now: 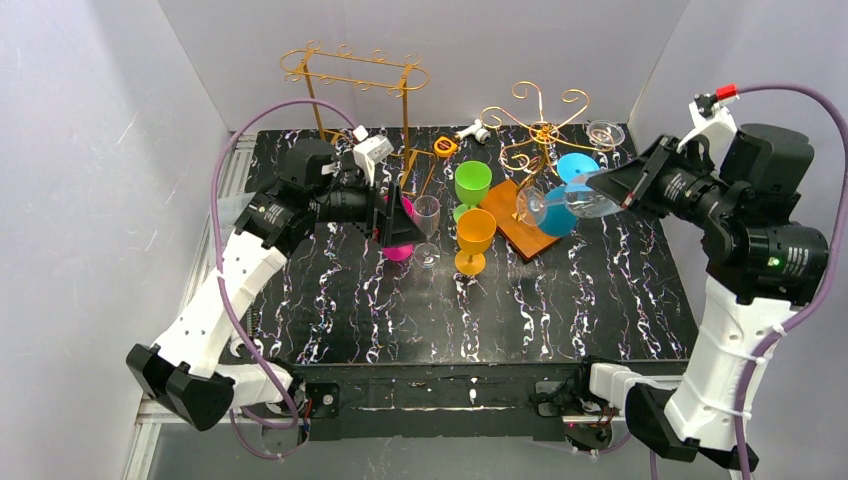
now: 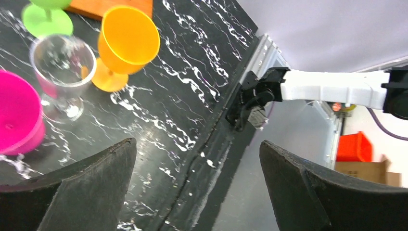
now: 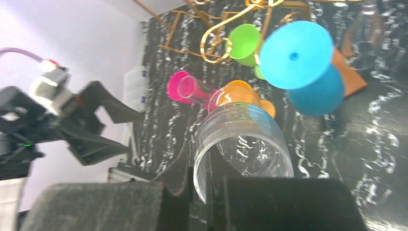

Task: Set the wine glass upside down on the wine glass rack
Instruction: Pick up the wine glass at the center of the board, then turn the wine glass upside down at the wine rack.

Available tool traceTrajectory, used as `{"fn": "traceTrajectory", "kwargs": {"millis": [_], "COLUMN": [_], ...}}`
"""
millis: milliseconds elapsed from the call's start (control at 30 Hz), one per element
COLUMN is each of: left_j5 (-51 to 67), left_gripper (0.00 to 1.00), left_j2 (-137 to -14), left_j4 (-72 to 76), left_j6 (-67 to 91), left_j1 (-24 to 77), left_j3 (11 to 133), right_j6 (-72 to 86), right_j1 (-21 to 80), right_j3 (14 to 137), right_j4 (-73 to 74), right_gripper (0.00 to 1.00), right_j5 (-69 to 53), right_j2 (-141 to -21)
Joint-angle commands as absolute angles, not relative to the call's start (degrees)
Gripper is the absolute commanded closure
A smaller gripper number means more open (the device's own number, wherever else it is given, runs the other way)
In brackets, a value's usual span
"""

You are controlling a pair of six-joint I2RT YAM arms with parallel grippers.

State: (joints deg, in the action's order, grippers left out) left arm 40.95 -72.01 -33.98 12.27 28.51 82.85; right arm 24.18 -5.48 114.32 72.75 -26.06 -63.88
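the wine glass (image 1: 597, 196) is off the table (image 1: 500, 310), carried in the air on its side at the right of the scene, foot pointing towards the gold scrollwork rack (image 1: 540, 130). the right hand (image 1: 628, 185) holds it, closed narrow: in the wrist view the wall of the clear bowl (image 3: 243, 144) at its rim is pinched between the two dark pads (image 3: 284, 202). the stem and foot cannot be made out there.

just beyond the held glass, the rack stands on a wooden base (image 1: 520, 235). a blue glass (image 1: 575, 167) sits at it foot up and bowl down, and a second clear glass (image 1: 531, 205) appears to be beside it. further left on the table stand a green goblet (image 1: 472, 182), an orange goblet (image 1: 476, 232), an upright clear glass (image 1: 427, 215) and a pink cup (image 1: 400, 250). a taller gold rack (image 1: 355, 70) stands at the back left.

the left hand (image 1: 395, 225) hovers well above the pink cup, spread wide and holding nothing.

by my reading the step in hand is the carry to the rack, with the glass grasped but not hung. the next move seems to call for turning the wrist until the foot is uppermost, then sliding the stem into a free curl of the rack without knocking the blue glass, which is very near.

no brand, label or writing can be read in any view.
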Motion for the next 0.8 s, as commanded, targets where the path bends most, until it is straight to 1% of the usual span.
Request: {"fn": "traceTrajectory", "kwargs": {"millis": [0,133,233,367,500,567,667,767], "left_j5": [45.33,45.80,44.35,43.97,41.02,40.09,39.06,35.21], "left_gripper": [0.01,0.01,0.01,0.01,0.01,0.01,0.01,0.01], "left_j2": [-66.01,-66.17,-69.33,-77.71,-84.04,-83.65,-80.65,-76.12], "left_j4": [-26.99,-26.89,-23.86,-23.33,-26.85,-27.59,-27.66,-29.70], "left_j6": [21.57,19.47,21.19,21.96,20.29,18.70,17.82,14.06], "left_j1": [28.95,29.54,30.69,33.22,33.73,33.00,29.95,27.56], "left_j3": [77.15,78.03,80.90,90.03,101.24,104.08,103.86,101.89], "right_j6": [28.70,35.53,41.43,43.58,48.05,47.51,45.55,40.42], "right_j1": [-5.49,-5.60,-5.58,-5.62,-5.38,-4.78,-1.45,9.31], "right_j3": [118.06,114.01,110.76,113.77,113.38,116.40,122.61,131.68], "right_j4": [66.72,57.18,48.45,43.29,35.01,34.75,35.73,40.21], "right_gripper": [0.99,0.99,0.99,0.99,0.99,0.99,0.99,0.99], "right_j5": [-37.62,-40.71,-41.83,-41.66,-41.67,-41.18,-38.31,-30.34], "right_j2": [-65.71,-64.49,-64.19,-67.95,-70.37,-73.15,-78.57,-85.64]}}
